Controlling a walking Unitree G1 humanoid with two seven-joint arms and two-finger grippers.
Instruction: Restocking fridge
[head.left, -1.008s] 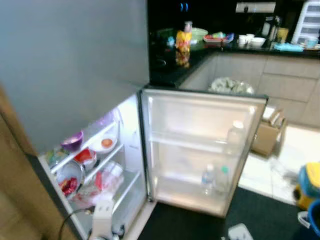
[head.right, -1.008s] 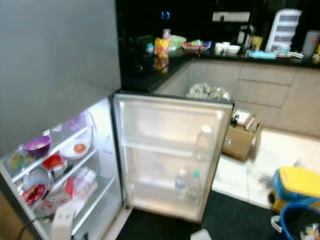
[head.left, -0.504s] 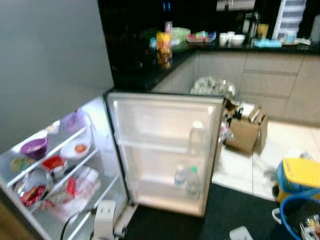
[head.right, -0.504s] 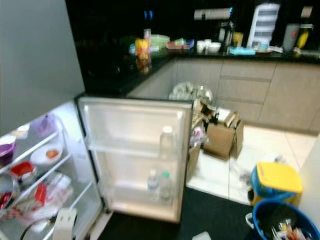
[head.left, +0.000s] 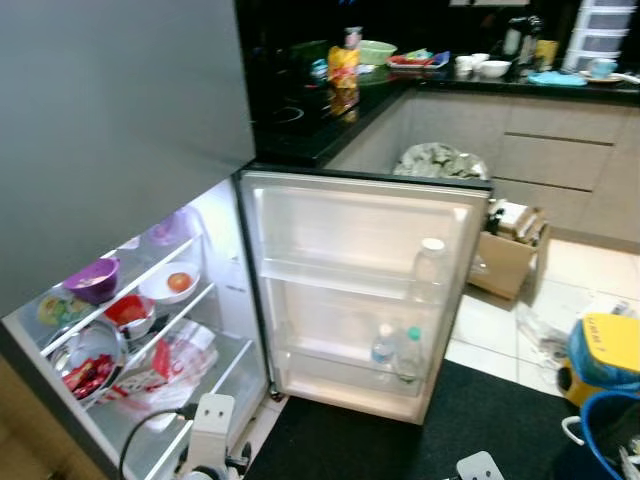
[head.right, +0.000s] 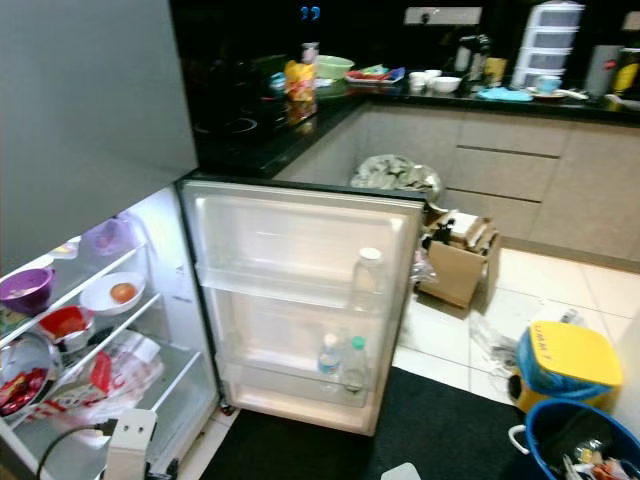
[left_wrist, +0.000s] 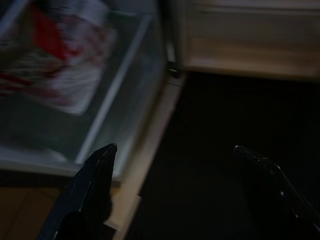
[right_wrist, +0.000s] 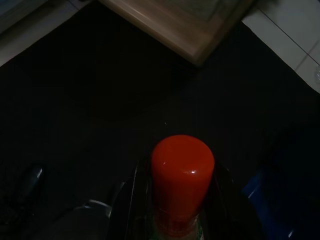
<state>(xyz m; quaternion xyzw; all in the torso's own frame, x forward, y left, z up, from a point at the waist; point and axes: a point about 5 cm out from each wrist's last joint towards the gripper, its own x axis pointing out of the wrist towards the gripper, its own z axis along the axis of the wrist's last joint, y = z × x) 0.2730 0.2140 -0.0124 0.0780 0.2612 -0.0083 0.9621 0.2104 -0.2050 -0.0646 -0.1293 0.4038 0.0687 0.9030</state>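
Right end effector (right_wrist: 172, 200) is clamped on a red-capped bottle (right_wrist: 182, 175); left end effector (left_wrist: 175, 155) hangs apart. Ahead, the fridge (head.left: 200, 300) has swung back toward centre, so shelving comes next.

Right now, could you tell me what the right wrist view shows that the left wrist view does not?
The right wrist view has a red-capped bottle clamped between the right gripper's fingers, plus a corner of pale floor tile. The left wrist view has the left gripper open with nothing in it, beside the fridge's glass shelf and a red-and-white packet. Both look down on the black mat and the fridge door's bottom edge.
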